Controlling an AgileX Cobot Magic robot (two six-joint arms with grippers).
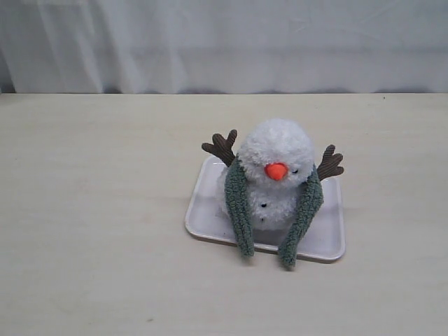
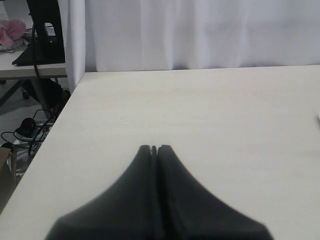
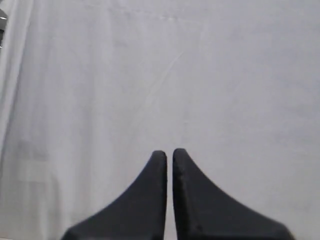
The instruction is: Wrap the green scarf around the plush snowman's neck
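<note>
The plush snowman sits upright on a white tray near the table's middle, with an orange nose and brown twig arms. The green scarf lies round the back of its neck, and both ends hang down its front, one on each side, reaching the tray's front edge. Neither gripper appears in the exterior view. My left gripper is shut with nothing in it, hovering over bare table well away from the snowman. My right gripper is shut and empty, facing the white curtain.
A white curtain hangs behind the table's far edge. In the left wrist view the table's side edge shows, with cables and a black stand beyond it on the floor side.
</note>
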